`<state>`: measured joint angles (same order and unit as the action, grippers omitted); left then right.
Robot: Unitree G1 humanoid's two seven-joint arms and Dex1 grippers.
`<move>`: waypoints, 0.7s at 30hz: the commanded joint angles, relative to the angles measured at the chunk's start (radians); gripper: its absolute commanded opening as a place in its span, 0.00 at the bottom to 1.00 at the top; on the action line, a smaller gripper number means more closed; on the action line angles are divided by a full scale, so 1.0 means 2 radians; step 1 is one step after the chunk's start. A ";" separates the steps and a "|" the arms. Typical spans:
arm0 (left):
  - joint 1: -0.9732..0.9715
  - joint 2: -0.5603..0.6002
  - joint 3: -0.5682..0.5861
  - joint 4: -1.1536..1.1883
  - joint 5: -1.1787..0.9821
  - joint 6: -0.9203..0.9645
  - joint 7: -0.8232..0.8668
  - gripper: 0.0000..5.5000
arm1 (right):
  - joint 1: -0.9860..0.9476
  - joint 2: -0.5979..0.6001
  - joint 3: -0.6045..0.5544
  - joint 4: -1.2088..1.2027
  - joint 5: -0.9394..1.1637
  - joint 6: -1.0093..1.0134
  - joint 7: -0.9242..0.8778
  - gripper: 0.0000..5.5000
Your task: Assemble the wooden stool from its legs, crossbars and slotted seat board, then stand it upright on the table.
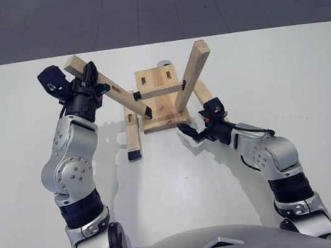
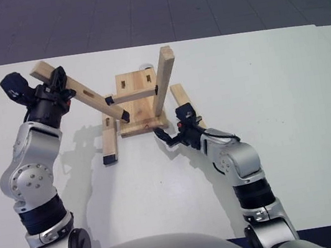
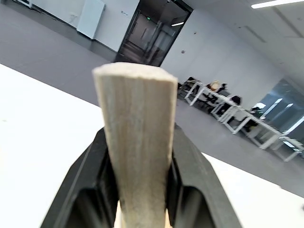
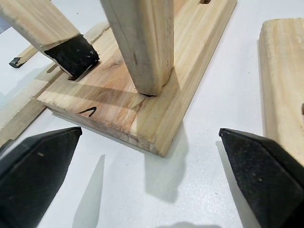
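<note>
Two legs already stand on the slotted seat board (image 1: 162, 109), which lies flat on the white table (image 1: 284, 80) at its middle, toward the far side. The left leg (image 1: 120, 93) leans out to the left with its dark lower end at a slot. The right leg (image 1: 192, 72) leans out to the right with its foot seated near the board's near right corner. A crossbar (image 1: 160, 91) juts from the right leg partway up, its left end still free. A loose leg (image 1: 132, 137) lies on the table just left of the board, and another wooden piece (image 2: 182, 99) lies just to its right. The left gripper (image 1: 90, 79) pinches the left leg near its raised far-left end, a finger pressed on each side of the wood. The right gripper (image 1: 193, 129) sits low over the table just near of the board's near right corner, fingers spread wide with nothing between them. The parts look like bare, pale softwood, so I judge them light, stiff and dry enough to grip without slipping, and not fragile. The joints look like the weak point, since they seem only pushed together and could rack or pull out if one leg is levered. The flat sides of a leg, away from its slots and dark tips, look like the best hold. The board lies flush on the table, so its edge gives little purchase. The only marking is a small dark pen tick (image 4: 88, 111) on the board's near edge; no label or readable writing is visible.
</note>
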<state>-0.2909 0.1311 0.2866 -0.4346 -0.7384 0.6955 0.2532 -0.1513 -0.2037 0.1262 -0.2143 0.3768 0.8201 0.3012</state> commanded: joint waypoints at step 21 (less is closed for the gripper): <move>0.100 -0.002 -0.094 -0.044 0.142 0.001 0.033 0.19 | 0.001 0.016 -0.010 -0.029 -0.021 -0.028 -0.016 0.98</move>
<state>-0.1861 0.1374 0.0892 -0.5953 -0.5117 0.6460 0.2886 -0.1560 -0.1710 0.1094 -0.2607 0.3376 0.7581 0.2673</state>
